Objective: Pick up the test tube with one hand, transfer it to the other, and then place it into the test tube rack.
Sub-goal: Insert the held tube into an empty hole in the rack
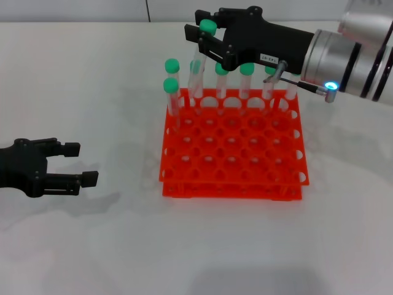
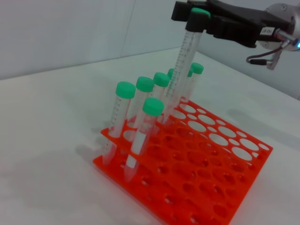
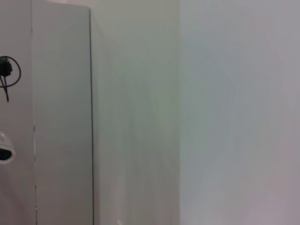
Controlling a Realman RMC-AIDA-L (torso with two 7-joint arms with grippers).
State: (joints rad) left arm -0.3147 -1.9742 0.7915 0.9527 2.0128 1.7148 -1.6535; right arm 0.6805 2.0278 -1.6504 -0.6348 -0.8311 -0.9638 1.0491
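A: A pale white surface [image 1: 92,246] is carrying everything here, with a plain light wall behind it. How far along is the job looking?

B: Well along, I judge. The right end effector [image 1: 206,38], the one wearing the small white label, is pinching the test tube [image 2: 185,61] just under its green cap, and the tube is hanging tilted with its lower end reaching down into the far row of the orange-red test tube rack [image 1: 233,184]. I cannot tell whether the tip is already sitting in a hole.

A: And the left end effector [image 1: 83,165]?

B: It is resting near the surface's left edge, fingers spread and holding nothing, so the handover seems finished. Seating and releasing is what remains.

A: Any room to move?

B: The other capped tubes [image 2: 140,124] are crowding the rack's far row and left end, just beside the held one. The near rows are standing open, and the rack is sitting well apart from the left end effector.
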